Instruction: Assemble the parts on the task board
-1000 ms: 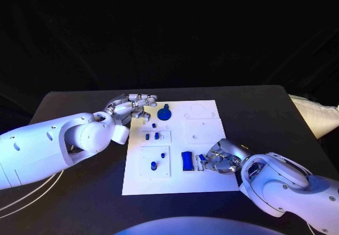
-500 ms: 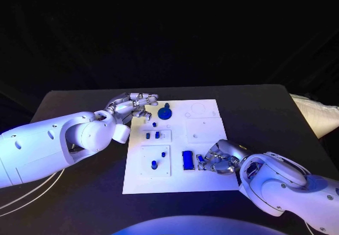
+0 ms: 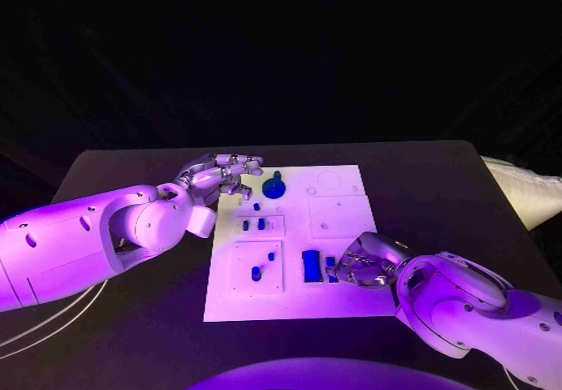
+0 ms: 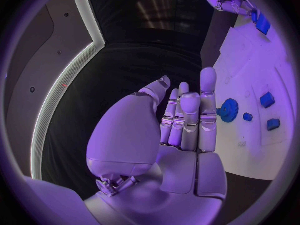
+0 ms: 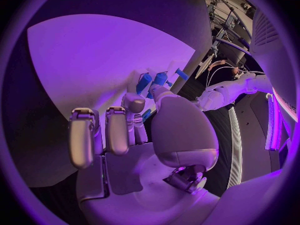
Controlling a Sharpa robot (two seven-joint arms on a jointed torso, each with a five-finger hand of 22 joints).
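my right hand [image 3: 365, 264] is pinching a small blue part [image 3: 331, 264] just beside the tall blue block [image 3: 310, 266] on the task board [image 3: 339, 213]; a skewed grip is risking a jam or knocking that block. my left hand [image 3: 222, 175] is hovering spread, holding nothing, beside the blue gear [image 3: 273, 188].

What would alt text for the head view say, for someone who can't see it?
A white task board lies on a black table, with small blue parts on it. The robot's right hand is at a small blue part beside a long blue block near the board's front, and its left hand hovers at the far left corner beside a round blue gear.
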